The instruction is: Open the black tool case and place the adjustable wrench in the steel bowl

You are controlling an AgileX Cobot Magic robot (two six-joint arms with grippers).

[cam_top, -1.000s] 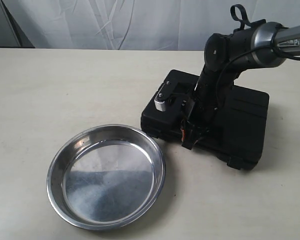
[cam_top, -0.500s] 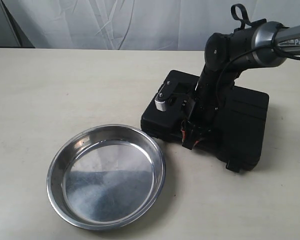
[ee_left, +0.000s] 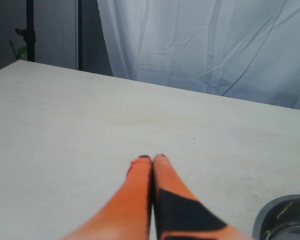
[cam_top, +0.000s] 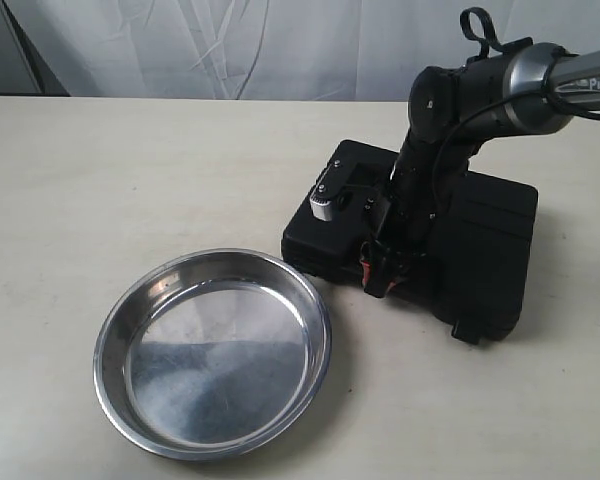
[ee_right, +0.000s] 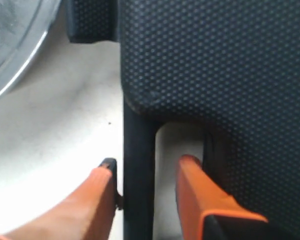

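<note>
The black tool case [cam_top: 490, 240] lies closed on the table at the right, its dotted lid [ee_right: 215, 65] filling the upper right of the right wrist view. My right gripper [cam_top: 378, 272] points down at the case's near edge. It is open [ee_right: 149, 162], one orange finger on each side of the handle bar [ee_right: 138, 170], with a gap beside the bar. The steel bowl [cam_top: 212, 352] sits empty at the front left, its rim [ee_right: 15, 45] close to the case. The adjustable wrench is hidden. My left gripper [ee_left: 152, 158] is shut on nothing, above bare table.
A white curtain [cam_top: 230, 45] hangs behind the table's far edge. The bowl's rim [ee_left: 285, 220] shows at one corner of the left wrist view. Bare tabletop [cam_top: 130, 170] stretches left of the case and behind the bowl.
The right gripper's fingers have spread apart around the case's handle bar. The case's near corner has shifted slightly. The bowl has stayed put.
</note>
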